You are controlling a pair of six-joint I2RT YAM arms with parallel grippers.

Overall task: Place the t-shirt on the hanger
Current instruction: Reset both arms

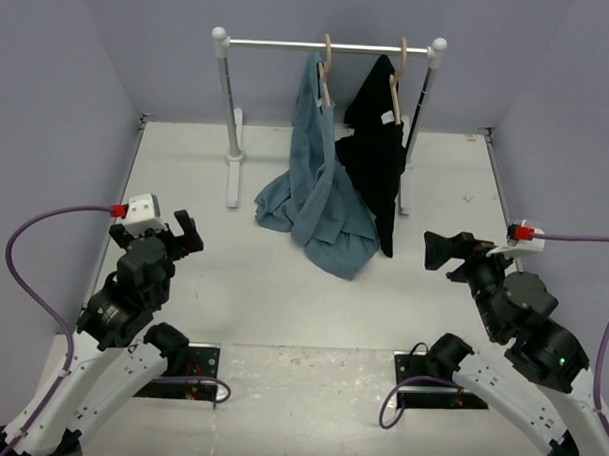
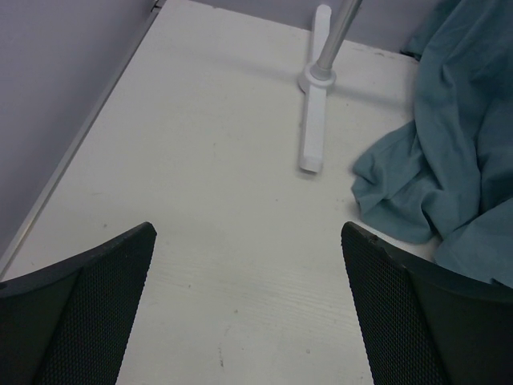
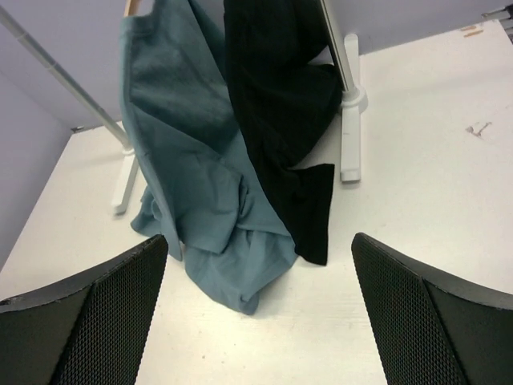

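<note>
The t-shirt (image 1: 321,194) is seen draped from the hanger (image 1: 326,61) on the rail (image 1: 281,44), just beside the black garment (image 1: 376,140), with its lower part pooled in folds on the table (image 1: 232,296). It is judged to be light, soft and limp, so sagging and slipping off a smooth wooden shoulder are to be expected. It is best taken by a bunched fold near the collar or shoulder seam. The left gripper (image 1: 187,234) and right gripper (image 1: 439,251) are held wide open, and nothing is gripped by either.
</note>
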